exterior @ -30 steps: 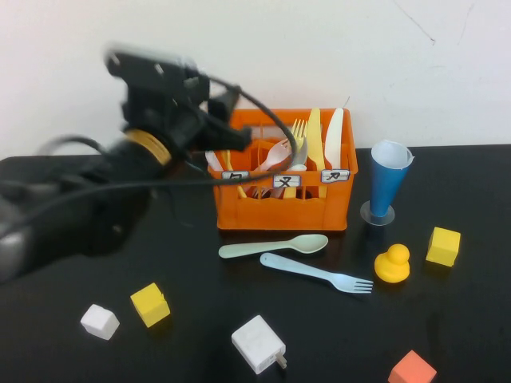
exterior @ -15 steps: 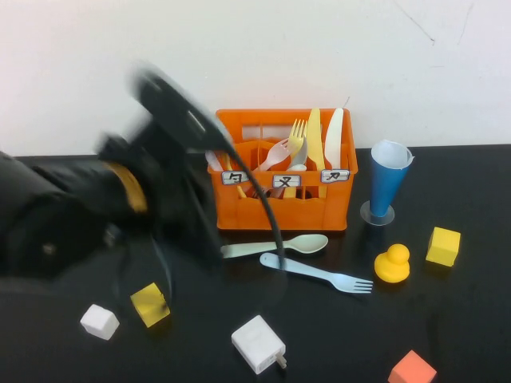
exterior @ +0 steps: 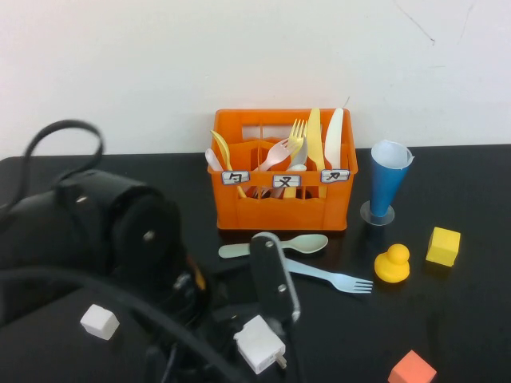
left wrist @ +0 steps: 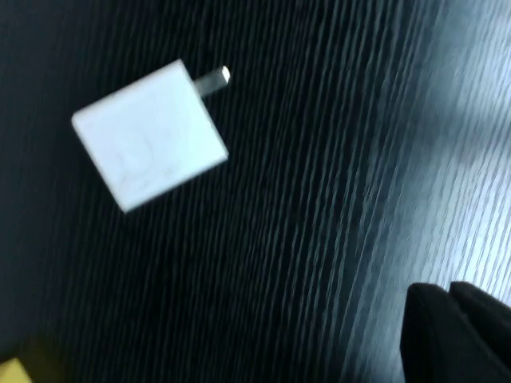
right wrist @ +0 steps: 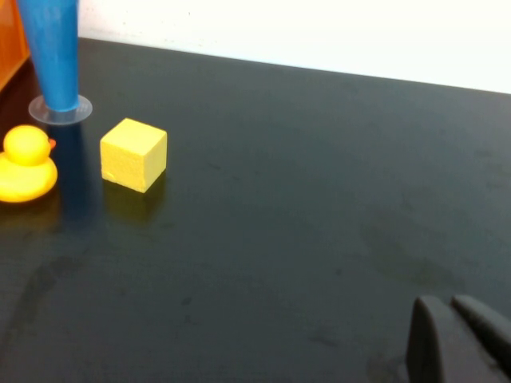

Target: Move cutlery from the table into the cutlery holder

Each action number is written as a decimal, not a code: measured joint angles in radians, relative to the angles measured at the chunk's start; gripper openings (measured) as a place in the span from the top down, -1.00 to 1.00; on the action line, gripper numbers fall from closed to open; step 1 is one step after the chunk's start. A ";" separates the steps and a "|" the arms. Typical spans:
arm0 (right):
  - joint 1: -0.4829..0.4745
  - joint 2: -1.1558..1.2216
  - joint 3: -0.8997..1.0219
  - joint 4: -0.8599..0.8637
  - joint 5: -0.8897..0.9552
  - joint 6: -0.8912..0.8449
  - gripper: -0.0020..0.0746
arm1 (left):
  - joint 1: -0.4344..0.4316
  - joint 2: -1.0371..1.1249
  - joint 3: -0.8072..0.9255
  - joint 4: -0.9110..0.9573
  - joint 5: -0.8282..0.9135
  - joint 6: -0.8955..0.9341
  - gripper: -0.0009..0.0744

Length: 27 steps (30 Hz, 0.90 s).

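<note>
The orange cutlery holder [exterior: 283, 209] stands at the back middle with several pieces upright in it, a pale yellow spoon [exterior: 223, 155] in its left compartment. A mint-green spoon [exterior: 275, 246] and a light blue fork [exterior: 329, 278] lie on the table just in front of it. My left arm [exterior: 120, 239] fills the near left of the high view. My left gripper [left wrist: 451, 294] is shut and empty, low over the table near a white charger [left wrist: 149, 134]. My right gripper [right wrist: 453, 305] is shut and empty over bare table, far right.
A blue cone cup [exterior: 389, 179] stands right of the holder. A yellow duck [exterior: 393, 263], yellow cube [exterior: 443, 246], orange cube [exterior: 412, 369], white cube [exterior: 99, 321] and the charger [exterior: 259, 344] lie around the front of the black table.
My left arm has swung away from the holder's left side, down toward the near edge. It now hides the yellow cube at the front left. The spoon and fork have not moved.
</note>
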<state>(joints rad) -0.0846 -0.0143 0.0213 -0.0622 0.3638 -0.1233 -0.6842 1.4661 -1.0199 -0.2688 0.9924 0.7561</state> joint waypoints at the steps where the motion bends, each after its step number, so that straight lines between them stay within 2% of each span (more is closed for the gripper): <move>1: 0.000 0.000 0.000 0.000 0.000 0.000 0.96 | 0.000 0.018 -0.016 -0.008 0.007 0.000 0.98; 8: 0.000 0.000 0.000 0.000 0.000 0.000 0.96 | 0.000 0.164 -0.141 -0.047 0.013 -0.057 0.98; 20: 0.000 0.000 0.000 0.000 0.000 0.000 0.96 | -0.030 0.252 -0.168 0.113 0.043 -0.078 0.98; 27: 0.000 0.000 0.000 0.000 0.000 0.000 0.96 | -0.038 0.252 -0.168 0.095 -0.092 -0.055 0.96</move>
<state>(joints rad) -0.0846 -0.0143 0.0213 -0.0622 0.3638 -0.1233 -0.7220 1.7179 -1.1875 -0.1743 0.9004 0.7014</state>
